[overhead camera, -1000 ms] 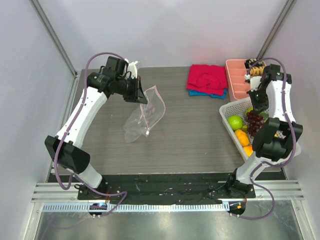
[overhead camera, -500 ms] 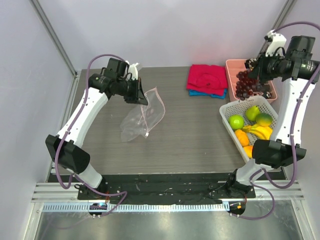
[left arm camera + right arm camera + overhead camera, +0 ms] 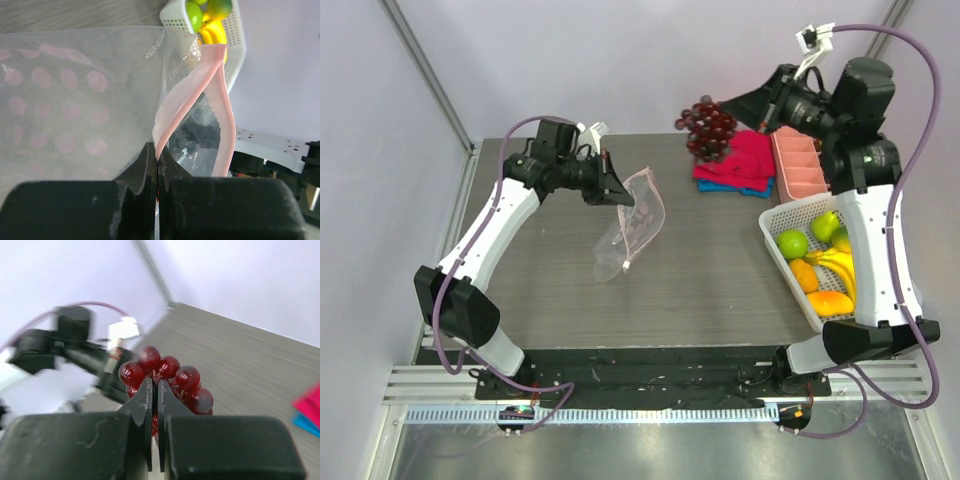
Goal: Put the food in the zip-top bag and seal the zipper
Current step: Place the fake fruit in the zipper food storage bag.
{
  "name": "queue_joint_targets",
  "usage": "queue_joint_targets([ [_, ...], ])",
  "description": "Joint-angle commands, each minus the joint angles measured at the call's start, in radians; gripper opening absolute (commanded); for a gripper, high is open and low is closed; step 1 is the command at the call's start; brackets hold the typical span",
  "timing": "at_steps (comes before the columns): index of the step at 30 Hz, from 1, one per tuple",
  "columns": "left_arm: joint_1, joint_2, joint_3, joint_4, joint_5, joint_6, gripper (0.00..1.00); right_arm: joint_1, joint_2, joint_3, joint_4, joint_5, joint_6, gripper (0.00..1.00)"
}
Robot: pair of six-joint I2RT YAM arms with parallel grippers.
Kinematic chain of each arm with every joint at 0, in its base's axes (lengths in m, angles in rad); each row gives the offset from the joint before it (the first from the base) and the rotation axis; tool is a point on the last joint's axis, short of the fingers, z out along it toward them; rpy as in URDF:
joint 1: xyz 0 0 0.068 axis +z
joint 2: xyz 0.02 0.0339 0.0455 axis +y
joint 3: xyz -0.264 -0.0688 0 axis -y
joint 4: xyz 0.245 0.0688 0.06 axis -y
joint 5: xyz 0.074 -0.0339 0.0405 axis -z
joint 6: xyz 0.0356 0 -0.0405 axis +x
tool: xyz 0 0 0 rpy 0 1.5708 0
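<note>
Top external view: the left arm (image 3: 480, 235) rises from its base at the near left, bends at the elbow and reaches rightward over the grey wood-grain table (image 3: 720, 280). The right arm (image 3: 875, 250) stands tall from the near right, with its forearm folded leftward high above the table's far edge.

The left gripper (image 3: 617, 192) has its fingers pressed together on the one clear crinkly plastic zip-top bag (image 3: 638, 225). The left wrist view shows them pinching one side of the pale pink zipper strip (image 3: 186, 100). The other side bows away, so the mouth gapes. The bag hangs tilted from that grip over the middle of the table, and pale pink dots show on one wall.

The right gripper (image 3: 728, 108) is clamped on the one dark red-purple grape bunch (image 3: 708, 128). The bunch hangs in the air over the far edge, well apart from the bag.

One white mesh basket (image 3: 770, 232) sits at the right edge. It holds two round green fruits (image 3: 791, 243), a bunch of yellow bananas (image 3: 835, 262) and two orange fruits (image 3: 805, 276), and the right arm partly covers them.

Beyond the basket lies one pink compartment tray (image 3: 798, 165); what it holds cannot be made out. Beside the tray, one red cloth (image 3: 735, 155) lies on one blue cloth (image 3: 730, 187).
</note>
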Motion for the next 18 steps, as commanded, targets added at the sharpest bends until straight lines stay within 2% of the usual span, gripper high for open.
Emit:
queue_joint_targets([
  [1,0.007,-0.029,-0.030,0.151,0.118,-0.121,0.00,0.113,-0.032,-0.035,0.349,0.033,0.240,0.01],
  [2,0.006,-0.024,-0.034,0.154,0.122,-0.129,0.00,0.176,-0.017,-0.026,0.357,0.045,0.253,0.01],
  [5,0.020,-0.013,-0.053,0.184,0.142,-0.165,0.00,0.262,-0.003,-0.018,0.366,0.084,0.253,0.01],
  [9,0.046,-0.010,-0.071,0.226,0.178,-0.214,0.00,0.389,-0.006,-0.078,0.361,0.113,0.198,0.01],
  [16,0.076,-0.012,-0.102,0.260,0.233,-0.255,0.00,0.471,-0.038,-0.376,0.455,0.180,0.078,0.01],
  [18,0.083,-0.016,-0.119,0.280,0.247,-0.270,0.00,0.478,-0.038,-0.407,0.443,0.205,0.044,0.01],
])
